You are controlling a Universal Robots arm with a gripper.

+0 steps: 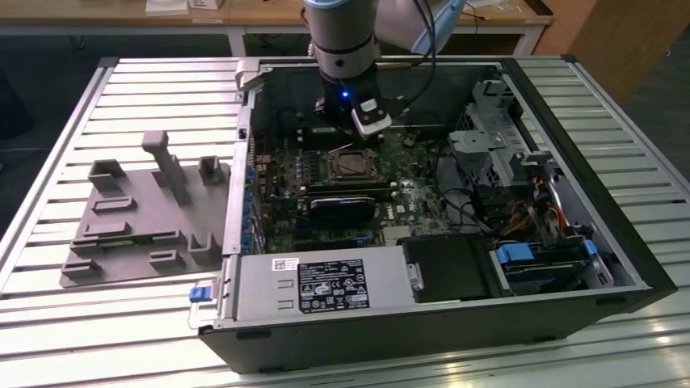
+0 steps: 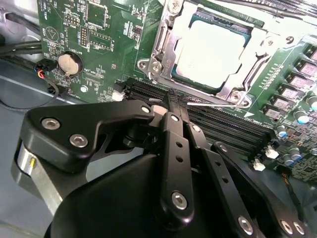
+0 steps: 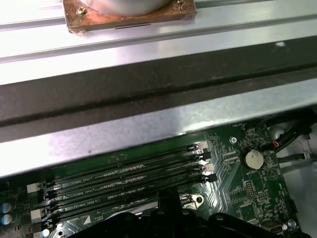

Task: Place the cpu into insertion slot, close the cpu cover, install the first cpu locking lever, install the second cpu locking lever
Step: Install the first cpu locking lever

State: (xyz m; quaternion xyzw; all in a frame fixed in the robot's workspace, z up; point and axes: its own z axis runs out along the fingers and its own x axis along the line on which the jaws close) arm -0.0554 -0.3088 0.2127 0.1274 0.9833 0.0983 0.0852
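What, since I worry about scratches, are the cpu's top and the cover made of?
The cpu top looks like matte silvery metal: pale, even sheen, no glints. The cover looks like bare stamped sheet metal, probably steel: bright highlights on thin bent edges.

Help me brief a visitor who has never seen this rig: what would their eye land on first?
Likely the arm reaching down into the open computer case in the exterior view, its gripper just above the motherboard. In the second wrist view the silvery cpu sits bright inside a silver metal frame, the black gripper close by. A grey moulded fixture lies on the slatted table at the exterior view's left.
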